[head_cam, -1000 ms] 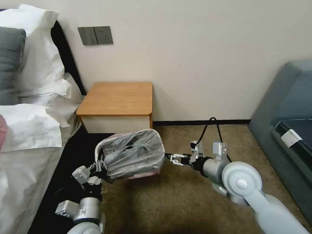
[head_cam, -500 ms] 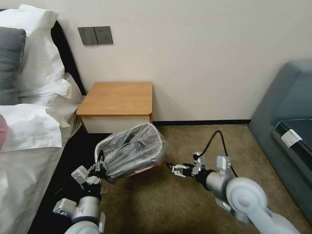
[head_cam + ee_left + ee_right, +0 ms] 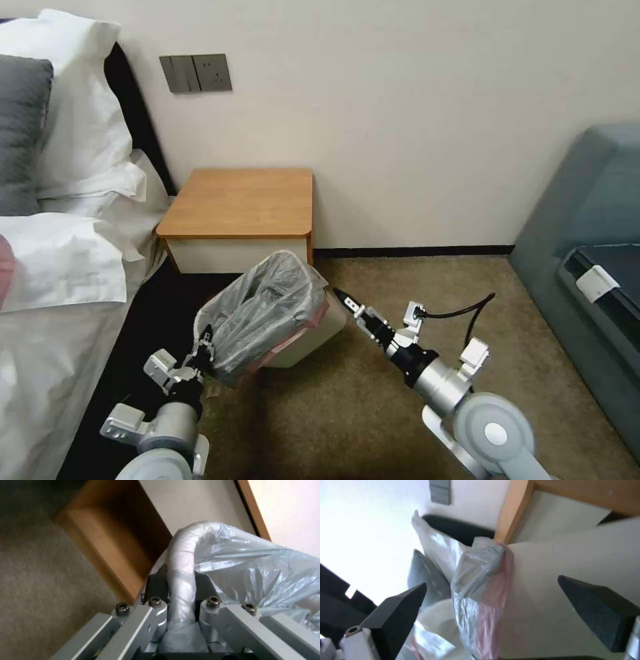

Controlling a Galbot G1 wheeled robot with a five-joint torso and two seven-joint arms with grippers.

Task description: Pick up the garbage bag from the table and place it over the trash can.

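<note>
Head view: left gripper [image 3: 203, 342] clamped on trash can [image 3: 310, 333] rim, tilting it beside table [image 3: 240, 200]. Left wrist view: garbage bag [image 3: 253, 567] film pinched between closed jaws, lining the bin. Right wrist view: right gripper [image 3: 500, 605] wide open, empty, bag's pink edge between jaws.

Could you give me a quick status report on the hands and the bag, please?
Left hand clamped on bagged bin rim. Right hand open beside trash can. Garbage bag draped over can. Nothing in the way.
</note>
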